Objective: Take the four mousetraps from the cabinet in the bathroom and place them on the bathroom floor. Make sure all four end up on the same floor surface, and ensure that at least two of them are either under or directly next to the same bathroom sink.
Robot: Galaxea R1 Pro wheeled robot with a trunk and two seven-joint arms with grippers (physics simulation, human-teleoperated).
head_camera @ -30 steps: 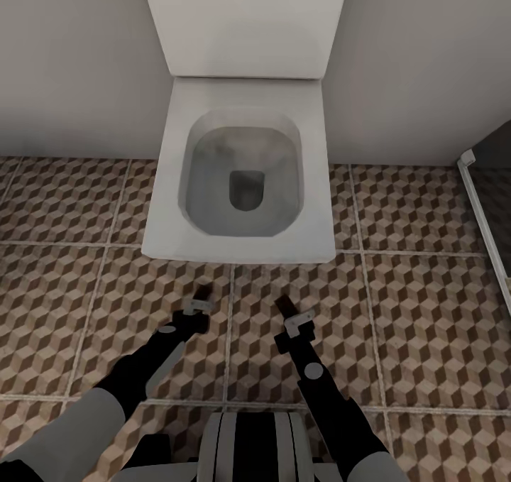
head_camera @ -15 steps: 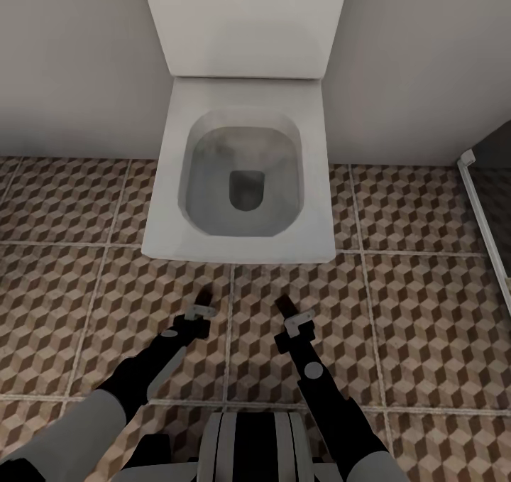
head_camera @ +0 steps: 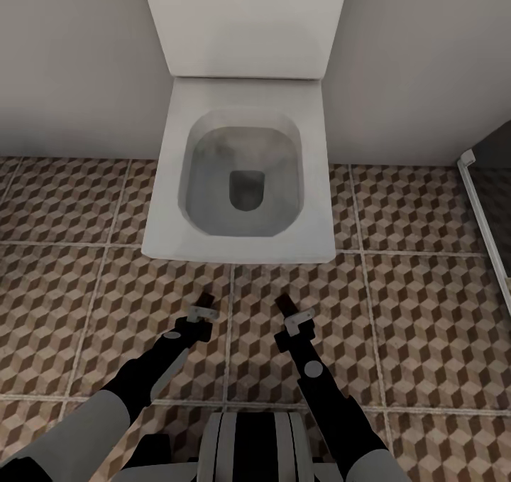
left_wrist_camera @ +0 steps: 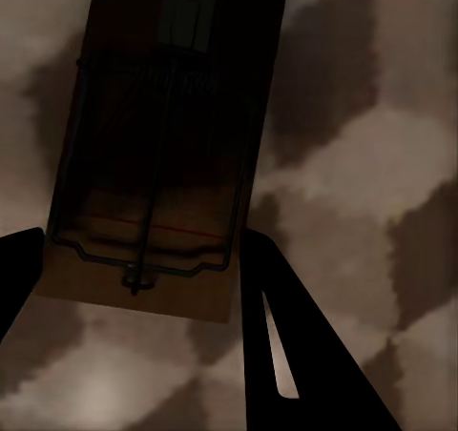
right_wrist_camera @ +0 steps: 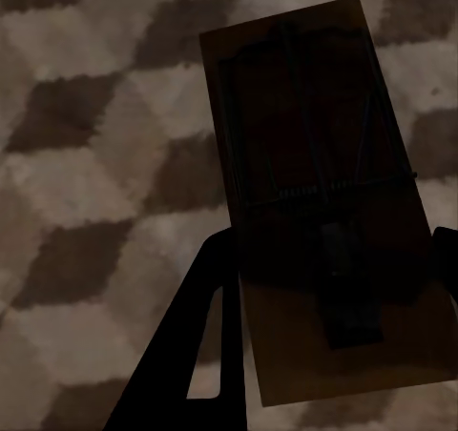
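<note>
I'm holding both arms low over the brown-and-cream cube-patterned tiled bathroom floor [head_camera: 426,326], before the white rectangular toilet [head_camera: 245,177]. My left claw [head_camera: 206,299] pinches a flat tan wooden mousetrap [left_wrist_camera: 162,135] between its fingers; my right claw [head_camera: 285,303] pinches another dark-wired tan wooden mousetrap [right_wrist_camera: 329,212].

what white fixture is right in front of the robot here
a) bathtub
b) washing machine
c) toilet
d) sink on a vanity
c: the head view shows an open white toilet against the wall, standing on the cube-patterned bathroom floor just ahead of both arms.
</note>
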